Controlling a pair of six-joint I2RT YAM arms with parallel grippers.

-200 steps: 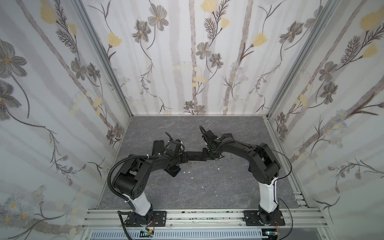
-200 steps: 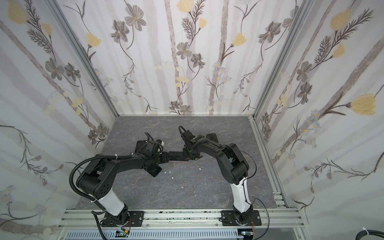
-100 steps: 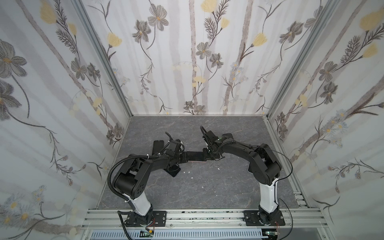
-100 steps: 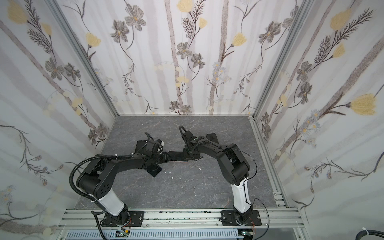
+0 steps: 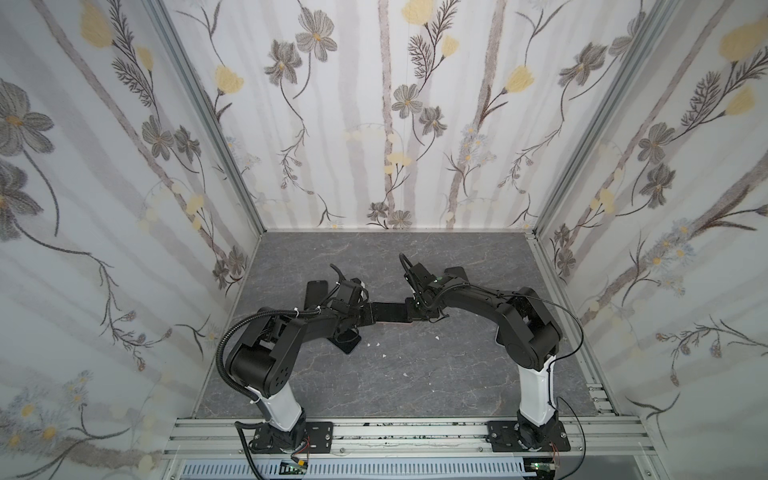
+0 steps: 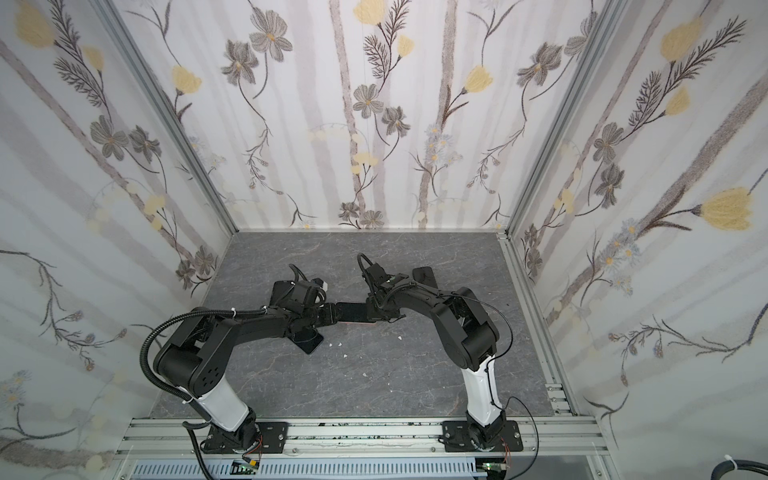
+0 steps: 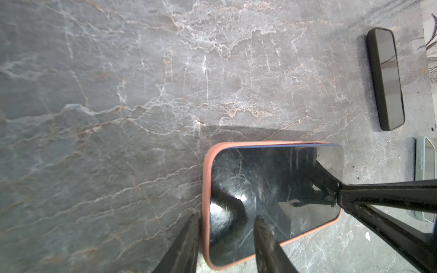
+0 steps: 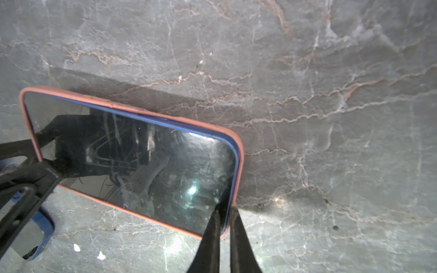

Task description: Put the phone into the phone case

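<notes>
The phone has a black screen and a blue edge. It lies screen up in the salmon phone case on the grey floor between both arms, as both top views show. My left gripper is open and straddles one short end, with one finger outside the rim and the other on the glass. My right gripper is shut on the case rim at the opposite end. Along the far long side the phone's blue edge shows above the case.
An olive-cased phone and a pale case lie by the right arm. A blue case sits under the left arm. A dark phone lies behind the left gripper. White crumbs dot the floor. Patterned walls close three sides.
</notes>
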